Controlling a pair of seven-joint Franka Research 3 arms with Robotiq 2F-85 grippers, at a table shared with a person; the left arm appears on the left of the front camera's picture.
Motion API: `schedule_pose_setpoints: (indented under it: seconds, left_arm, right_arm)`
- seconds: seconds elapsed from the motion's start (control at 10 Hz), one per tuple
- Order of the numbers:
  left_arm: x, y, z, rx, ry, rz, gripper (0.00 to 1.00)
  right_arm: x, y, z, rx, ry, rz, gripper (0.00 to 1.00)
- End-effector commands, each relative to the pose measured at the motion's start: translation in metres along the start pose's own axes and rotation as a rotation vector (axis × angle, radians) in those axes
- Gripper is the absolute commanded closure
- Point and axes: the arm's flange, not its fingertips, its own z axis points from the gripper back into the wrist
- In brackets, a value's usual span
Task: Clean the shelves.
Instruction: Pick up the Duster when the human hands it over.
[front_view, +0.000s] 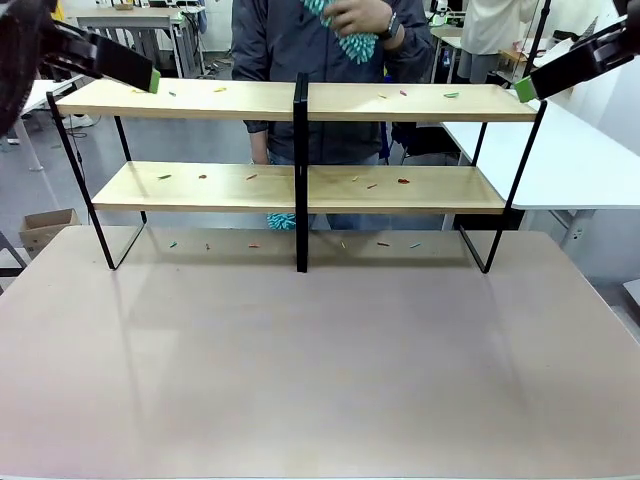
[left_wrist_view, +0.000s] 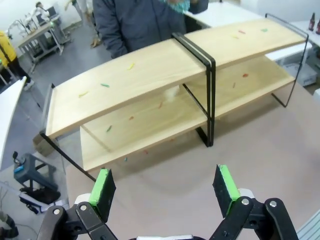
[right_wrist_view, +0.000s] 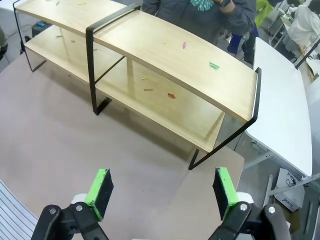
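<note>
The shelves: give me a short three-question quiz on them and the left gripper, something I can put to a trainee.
1. True or false: both boards of the shelves carry small coloured scraps.
2. How does the left gripper stand in its wrist view? A: open, with nothing between its pads. B: shut on a cloth. C: shut on the frame.
3. What colour is the centre post of the shelves?

Key: 1 true; 2 A; 3 black.
</note>
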Motion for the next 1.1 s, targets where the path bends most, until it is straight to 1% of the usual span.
schedule_pose_setpoints:
  seconds: [0.0, 0.2, 0.5, 0.7, 0.9, 1.0]
  left_arm:
    - [-0.001, -0.004, -0.006, -0.007, 0.033, 0.001, 0.00]
    - [-0.002, -0.009, -0.010, -0.017, 0.057, -0.029, 0.00]
    - [-0.005, -0.010, -0.014, -0.021, 0.057, -0.022, 0.00]
    - [-0.005, -0.010, -0.014, -0.021, 0.057, -0.022, 0.00]
    - [-0.005, -0.010, -0.014, -0.021, 0.057, -0.022, 0.00]
    - [-0.005, -0.010, -0.014, -0.021, 0.057, -0.022, 0.00]
  right_arm:
    - [-0.005, -0.004, -0.004, -0.015, -0.019, -0.005, 0.00]
    - [-0.008, -0.006, -0.004, -0.024, -0.018, -0.016, 0.00]
    - [-0.008, -0.006, -0.007, -0.016, -0.002, 0.004, 0.00]
    - [-0.006, -0.005, -0.005, -0.017, -0.018, -0.008, 0.00]
    - [-0.003, 0.005, 0.001, 0.003, -0.008, -0.062, 0.00]
    - [-0.002, 0.010, 0.007, 0.014, -0.021, -0.040, 0.00]
